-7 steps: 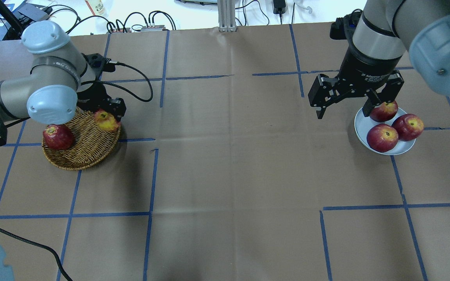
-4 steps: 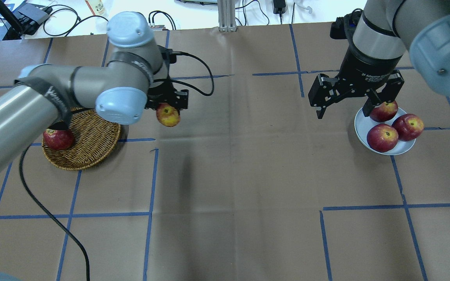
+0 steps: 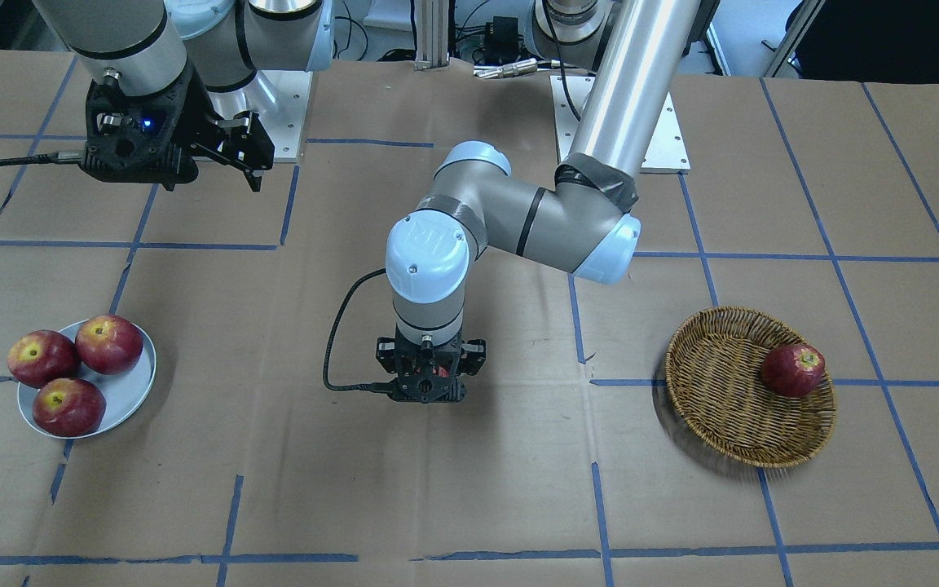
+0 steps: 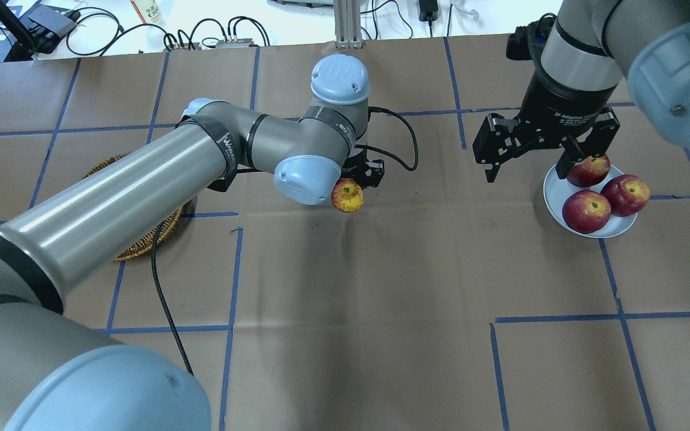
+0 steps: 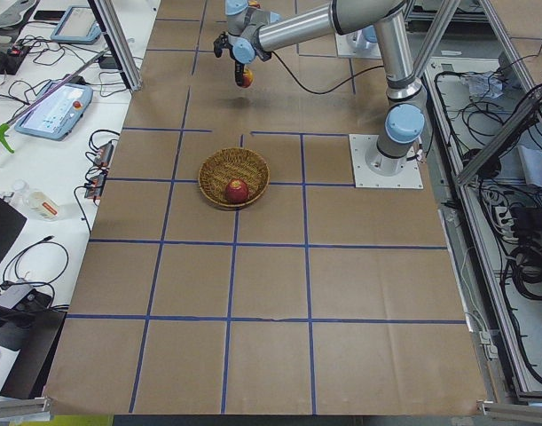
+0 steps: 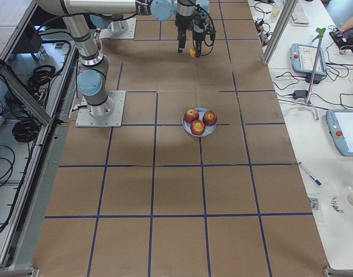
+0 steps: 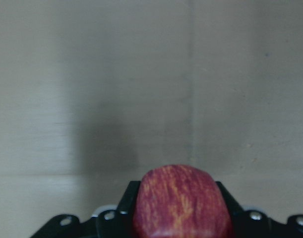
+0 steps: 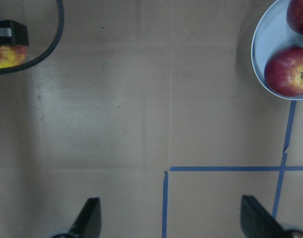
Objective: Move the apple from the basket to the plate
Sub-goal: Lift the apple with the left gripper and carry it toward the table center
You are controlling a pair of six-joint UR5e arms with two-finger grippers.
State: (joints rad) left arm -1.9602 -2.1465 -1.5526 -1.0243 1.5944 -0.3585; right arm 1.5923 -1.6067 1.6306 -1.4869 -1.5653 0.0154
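Observation:
My left gripper (image 4: 350, 190) is shut on the apple (image 4: 347, 196), light red streaked with yellow, and holds it above the middle of the table, between basket and plate. The left wrist view shows the apple (image 7: 178, 203) clamped between the fingers over bare paper. The wicker basket (image 3: 714, 391) lies at my left, largely hidden by my arm in the overhead view (image 4: 135, 251). The pale grey-blue plate (image 4: 554, 187) lies at my right. My right gripper (image 4: 524, 173) hangs open and empty above bare table to the left of the plate.
One dark red apple (image 3: 793, 369) lies in the basket. Three dark red apples (image 4: 586, 211) fill most of the plate. The left arm's black cable (image 4: 165, 311) trails over the table. Brown paper with blue tape lines covers the table.
My left arm has lifted the apple out of the basket and carried it right to the table's middle. The right arm has not moved.

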